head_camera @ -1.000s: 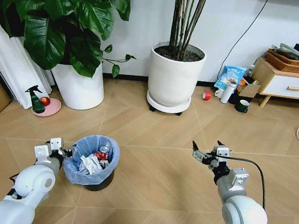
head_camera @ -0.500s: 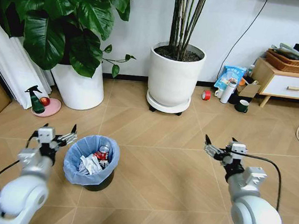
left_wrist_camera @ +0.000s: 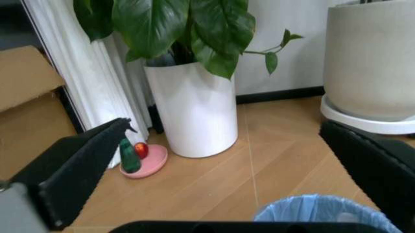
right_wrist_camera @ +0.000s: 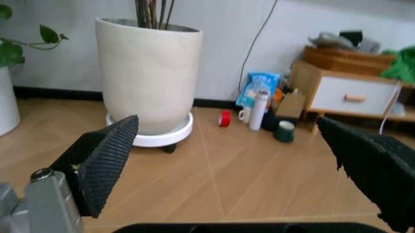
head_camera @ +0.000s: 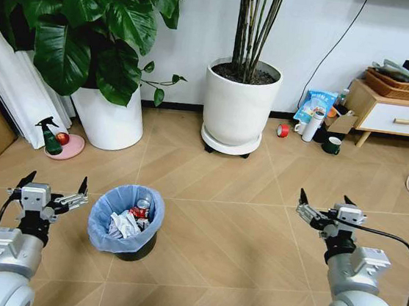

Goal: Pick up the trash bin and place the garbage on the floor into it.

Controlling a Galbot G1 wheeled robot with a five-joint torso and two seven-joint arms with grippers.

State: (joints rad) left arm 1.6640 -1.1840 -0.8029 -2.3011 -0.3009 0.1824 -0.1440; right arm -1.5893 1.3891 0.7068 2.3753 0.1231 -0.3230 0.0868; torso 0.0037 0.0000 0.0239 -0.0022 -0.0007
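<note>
Bin: one bin [head_camera: 125, 219], lined with a light-blue bag, stood on the floor [head_camera: 224, 236] between the two arms, nearer the left one; its blue rim [left_wrist_camera: 327, 216] showed in the left wrist view.
Garbage: crumpled white paper [head_camera: 124, 225] and one red can [head_camera: 140, 209] lay inside the bin.
Left gripper: the left gripper [head_camera: 52, 189] hung just beside the bin, apart from it, fingers spread wide and holding nothing.
Right gripper: the right gripper [head_camera: 325, 209] hung well apart from the bin over bare tiles, fingers wide and empty.
Pots: two white plant pots stood by the wall, a leafy one [head_camera: 106, 117] and a round one [head_camera: 240, 102] on a wheeled base.
Other: one red tape roll [head_camera: 282, 130] and one blue bag [head_camera: 315, 105] sat by a low cabinet [head_camera: 397, 116].
</note>
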